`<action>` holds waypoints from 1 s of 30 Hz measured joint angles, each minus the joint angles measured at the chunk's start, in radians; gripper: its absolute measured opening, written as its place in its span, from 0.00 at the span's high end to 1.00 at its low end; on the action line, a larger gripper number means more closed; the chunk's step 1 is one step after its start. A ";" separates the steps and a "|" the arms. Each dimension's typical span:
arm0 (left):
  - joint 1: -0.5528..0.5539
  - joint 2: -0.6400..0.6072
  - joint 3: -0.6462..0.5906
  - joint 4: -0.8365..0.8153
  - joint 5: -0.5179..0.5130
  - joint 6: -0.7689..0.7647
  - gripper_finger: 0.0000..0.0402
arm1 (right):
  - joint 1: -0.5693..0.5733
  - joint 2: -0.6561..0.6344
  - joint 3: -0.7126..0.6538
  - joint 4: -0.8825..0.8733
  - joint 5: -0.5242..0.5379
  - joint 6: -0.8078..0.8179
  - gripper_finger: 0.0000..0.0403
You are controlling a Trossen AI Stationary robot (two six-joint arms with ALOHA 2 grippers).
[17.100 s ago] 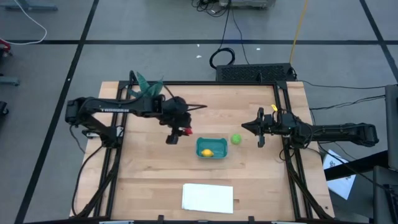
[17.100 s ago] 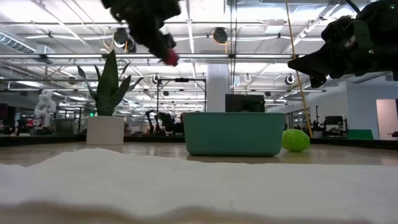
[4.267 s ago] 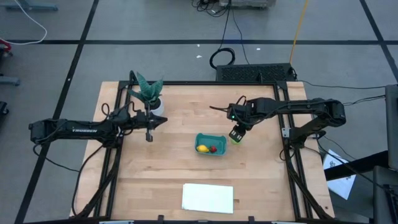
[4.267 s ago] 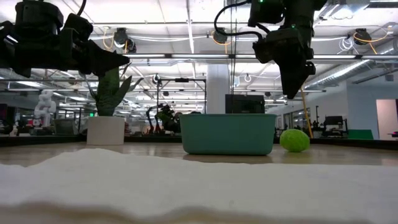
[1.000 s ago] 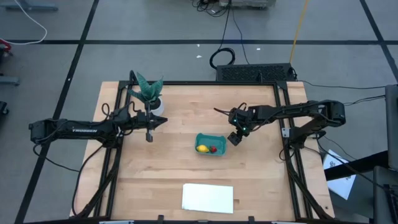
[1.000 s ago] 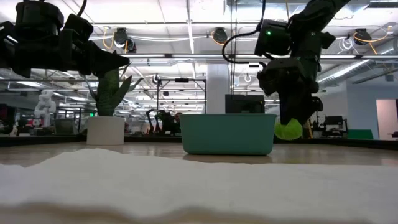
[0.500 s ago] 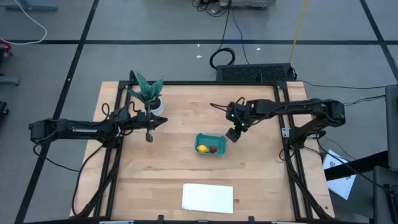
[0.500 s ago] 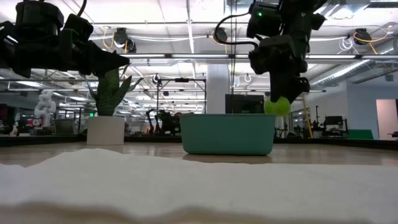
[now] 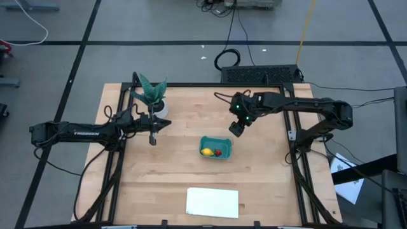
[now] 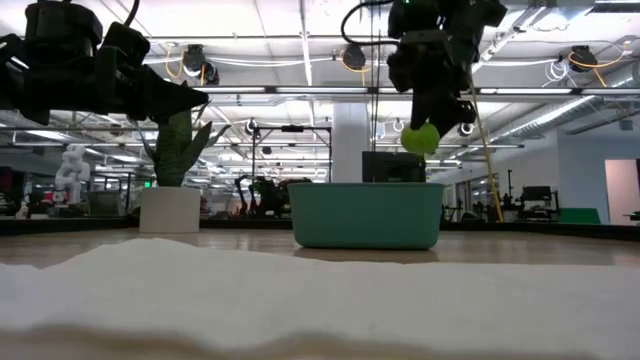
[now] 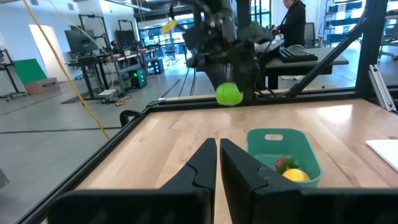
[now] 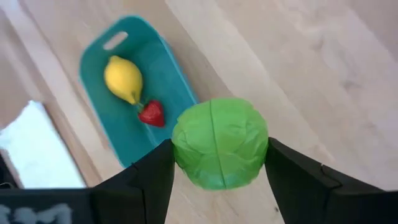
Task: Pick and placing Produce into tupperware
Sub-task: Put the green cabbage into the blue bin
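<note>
A potted plant point(image 9: 152, 95) with spiky leaves stands near the table's point(image 9: 191, 175) back left corner, and a flat white sheet point(image 9: 212, 202) lies near the front edge, about six o'clock from the teal tub point(image 9: 215, 141). In the low view that sheet fills the foreground as a pale blur and hides the table surface in front of the tub. A black power strip point(image 9: 261, 74) sits just behind the table at about one o'clock from the tub, with cables trailing across the floor.

The right gripper point(image 9: 236, 129) hangs in the air just off the tub's back right corner, at roughly one o'clock from it. Its fingers point(image 12: 298, 180) are closed tight around the green ball point(image 12: 220, 150), one on each side. From table level the ball point(image 10: 420, 137) is well clear of the tub's rim point(image 10: 365, 186). Inside the tub lie the lemon point(image 9: 207, 152) and the strawberry point(image 9: 218, 152), touching each other.

The left gripper point(image 9: 152, 138) waits at about nine o'clock from the tub, just in front of the plant pot, its fingers point(image 11: 202, 168) nearly together with only a thin gap and nothing between them.

A second ago the ball hung low beside the tub's right wall, about level with its rim; it has since been lifted higher and carried back and inward toward the tub. The left arm has not moved.
</note>
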 joint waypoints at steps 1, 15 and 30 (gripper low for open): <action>0.000 0.000 0.000 0.000 0.000 0.000 0.94 | -0.002 0.000 0.018 -0.018 0.000 -0.006 0.47; 0.000 0.000 0.000 0.000 0.000 0.000 0.94 | -0.008 0.000 0.201 -0.145 0.024 -0.051 0.47; 0.000 0.000 0.000 0.006 -0.001 0.000 0.94 | -0.011 0.146 0.210 -0.066 -0.103 -0.113 0.47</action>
